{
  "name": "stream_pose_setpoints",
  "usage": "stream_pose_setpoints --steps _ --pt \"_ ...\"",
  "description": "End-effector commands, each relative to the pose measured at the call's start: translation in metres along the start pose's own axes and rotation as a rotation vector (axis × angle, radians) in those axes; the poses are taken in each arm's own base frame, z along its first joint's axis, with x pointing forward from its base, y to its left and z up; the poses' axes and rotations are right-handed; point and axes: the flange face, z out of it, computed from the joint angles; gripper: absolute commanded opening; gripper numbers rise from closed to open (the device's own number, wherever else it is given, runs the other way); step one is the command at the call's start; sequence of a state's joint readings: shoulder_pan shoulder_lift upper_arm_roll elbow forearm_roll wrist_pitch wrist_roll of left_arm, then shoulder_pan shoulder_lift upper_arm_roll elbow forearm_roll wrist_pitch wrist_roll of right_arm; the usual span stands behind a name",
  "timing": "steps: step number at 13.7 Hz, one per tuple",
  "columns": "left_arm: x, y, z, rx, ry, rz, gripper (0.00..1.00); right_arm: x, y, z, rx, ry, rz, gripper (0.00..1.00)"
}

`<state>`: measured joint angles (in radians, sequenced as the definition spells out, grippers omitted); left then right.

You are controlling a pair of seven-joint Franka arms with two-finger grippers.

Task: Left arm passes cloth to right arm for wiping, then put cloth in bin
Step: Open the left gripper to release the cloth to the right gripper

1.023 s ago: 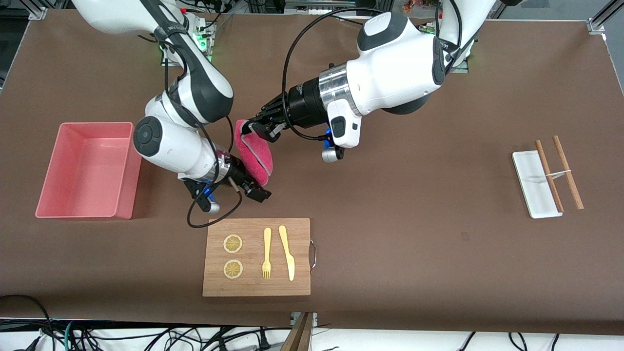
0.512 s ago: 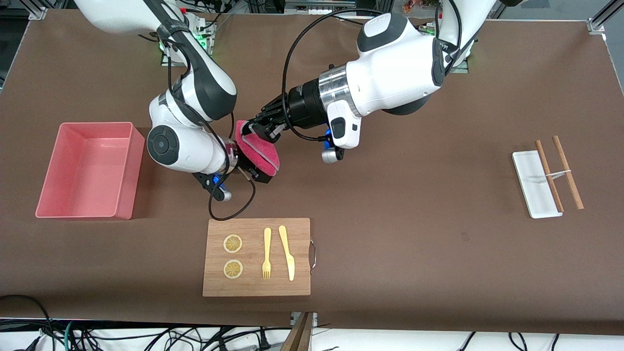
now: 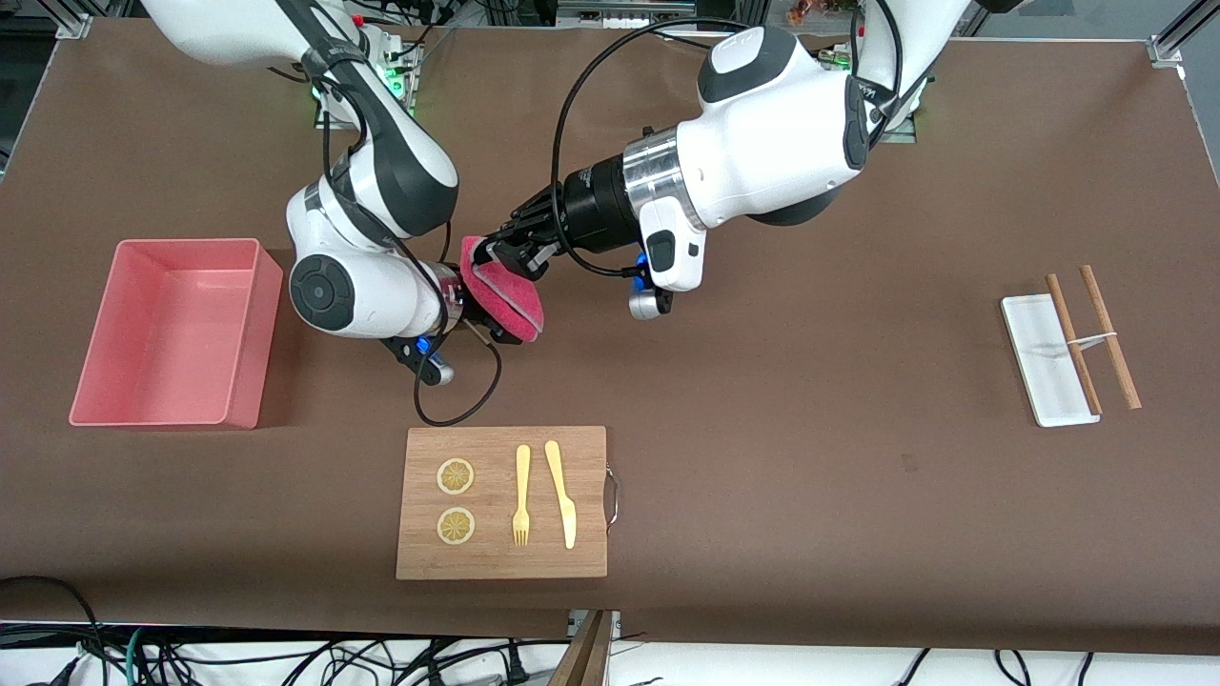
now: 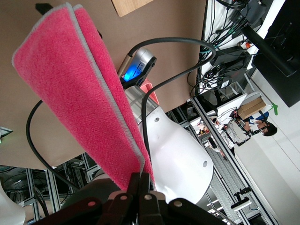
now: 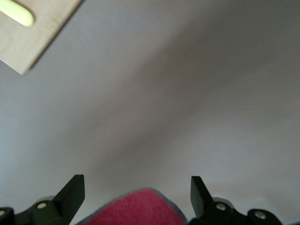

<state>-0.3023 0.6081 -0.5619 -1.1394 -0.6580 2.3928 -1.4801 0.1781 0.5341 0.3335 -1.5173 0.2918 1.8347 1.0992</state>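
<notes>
We were mid-handover: our left gripper (image 3: 503, 250) pinched the folded cloth (image 3: 500, 295) by its edge, up over the bare table on our side of the board (image 3: 502, 502), while our right gripper (image 5: 136, 199) stood open, its fingers (image 5: 72, 190) either side of the cloth's hanging end. Grasp, wiping and binning remained, we judged. We counted one cloth, one bin, one board with two lemon slices (image 3: 456, 500), a fork (image 3: 521, 495) and a knife (image 3: 561, 493), plus one white tray (image 3: 1047, 360) and two sticks (image 3: 1094, 335).

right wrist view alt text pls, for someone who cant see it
The right gripper, open, frames the edge of the magenta cloth between its fingertips above the brown table. A corner of the wooden cutting board shows at the picture's edge.
</notes>
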Motion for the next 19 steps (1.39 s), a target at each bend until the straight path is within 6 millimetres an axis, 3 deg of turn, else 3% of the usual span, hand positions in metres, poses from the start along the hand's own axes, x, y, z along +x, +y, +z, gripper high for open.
stream_pose_setpoints --steps 1,4,5,7,8,10,19 --pt "-0.004 0.006 0.000 -0.019 -0.034 -0.017 0.00 -0.001 0.009 -0.015 0.005 -0.093 0.014 1.00" --pt "-0.004 0.006 0.000 -0.019 -0.034 -0.017 0.00 -0.002 0.014 -0.016 -0.024 -0.142 0.025 0.97" --pt "-0.003 0.007 -0.001 -0.020 -0.034 -0.018 0.00 -0.003 0.016 -0.013 -0.043 -0.155 0.023 0.80" --pt "-0.003 0.006 0.000 -0.018 -0.034 -0.018 0.00 0.003 0.023 -0.013 -0.053 -0.223 0.041 0.20" --pt "-0.003 0.006 -0.001 -0.019 -0.033 -0.018 0.00 0.010 0.027 -0.019 -0.027 -0.271 0.068 0.00" --pt "-0.003 0.006 -0.001 -0.019 -0.033 -0.018 0.00 0.019 0.031 -0.023 -0.014 -0.297 0.099 0.00" --pt "-0.001 0.005 0.001 -0.015 -0.031 -0.020 0.00 0.022 0.033 -0.021 -0.027 -0.295 0.111 0.00"
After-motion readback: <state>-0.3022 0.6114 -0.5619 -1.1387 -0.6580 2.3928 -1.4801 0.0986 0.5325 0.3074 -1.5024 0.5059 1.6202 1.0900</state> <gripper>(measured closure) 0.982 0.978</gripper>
